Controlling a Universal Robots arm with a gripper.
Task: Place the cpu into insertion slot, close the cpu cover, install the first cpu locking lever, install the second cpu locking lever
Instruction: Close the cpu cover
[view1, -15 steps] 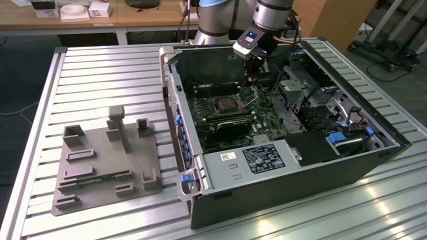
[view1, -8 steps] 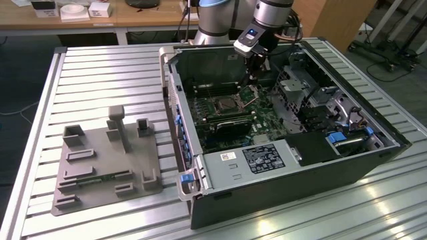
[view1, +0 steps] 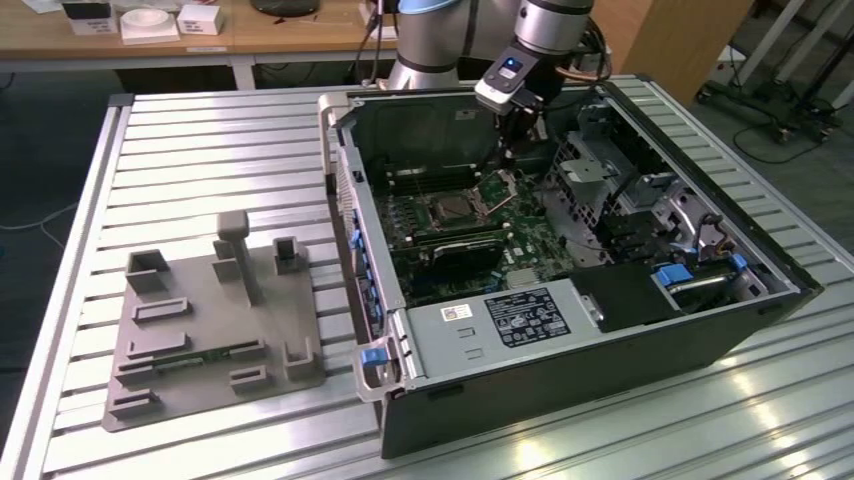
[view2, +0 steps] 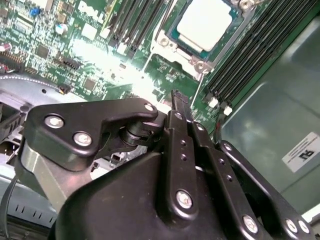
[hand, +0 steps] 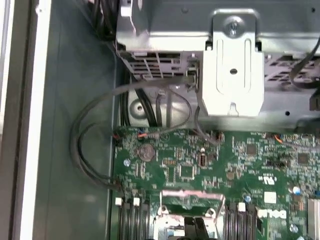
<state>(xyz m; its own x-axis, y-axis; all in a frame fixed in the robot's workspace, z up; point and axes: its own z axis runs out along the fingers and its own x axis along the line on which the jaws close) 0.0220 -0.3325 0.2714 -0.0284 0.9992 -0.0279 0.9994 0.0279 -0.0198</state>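
Second wrist view: cpu (view2: 206, 22) flat in insertion slot (view2: 169, 46), metal top up.

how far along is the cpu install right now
Done: the cpu sits in the insertion slot. In hand: the gripper is at the cpu cover, which stands raised, not closed. Left: the cover is not yet down, and neither of the locking levers looks installed, though I can't make them out clearly.

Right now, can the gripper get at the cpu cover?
Probably yes: the gripper hangs right beside the raised cover, and I see nothing between them that would block it.
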